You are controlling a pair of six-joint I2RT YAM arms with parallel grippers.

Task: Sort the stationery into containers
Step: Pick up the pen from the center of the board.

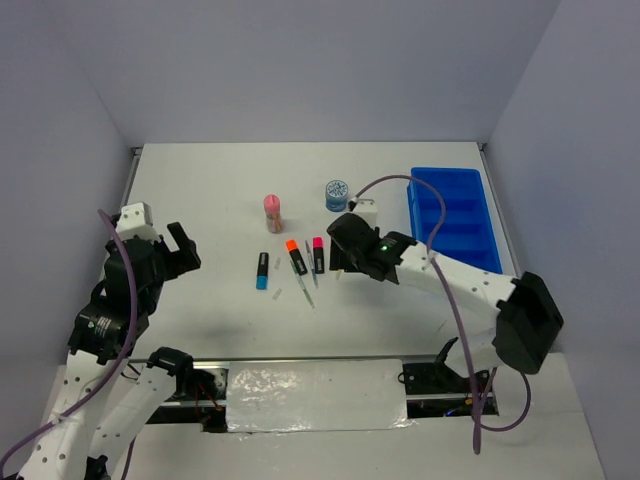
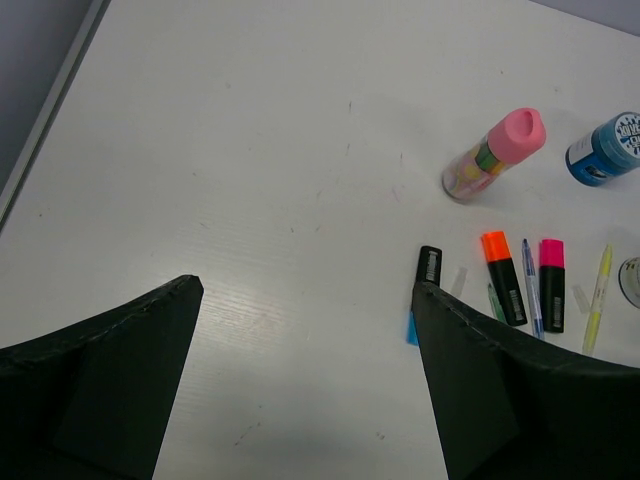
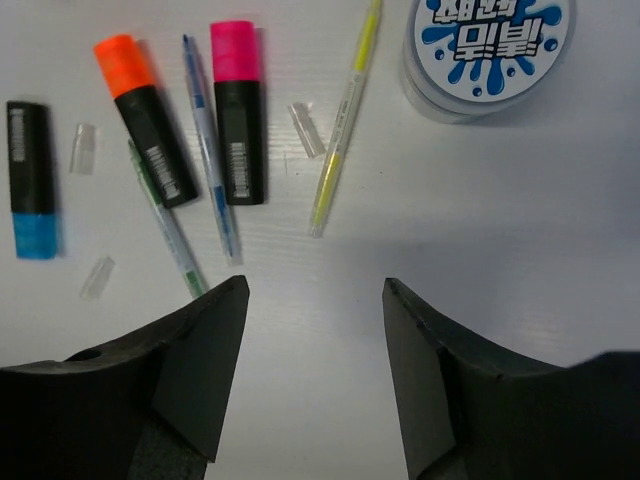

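Observation:
Three black highlighters lie side by side mid-table: blue cap (image 1: 262, 272), orange cap (image 1: 296, 256), pink cap (image 1: 318, 254). Thin pens lie among them: green (image 3: 165, 215), blue (image 3: 208, 170), yellow (image 3: 345, 120). A pink-topped tube (image 1: 272, 212) and a blue-white jar (image 1: 337, 193) stand behind them. A second jar (image 3: 488, 45) sits right of the yellow pen. The blue tray (image 1: 450, 215) is at the right. My right gripper (image 3: 315, 286) is open and empty, just near of the pens. My left gripper (image 2: 307, 288) is open and empty, left of the blue-cap highlighter (image 2: 428, 268).
Small clear pen caps (image 3: 83, 147) lie loose among the highlighters. A raised rim (image 1: 132, 170) runs along the table's left edge. The right arm's cable (image 1: 420, 195) loops over the tray's left side.

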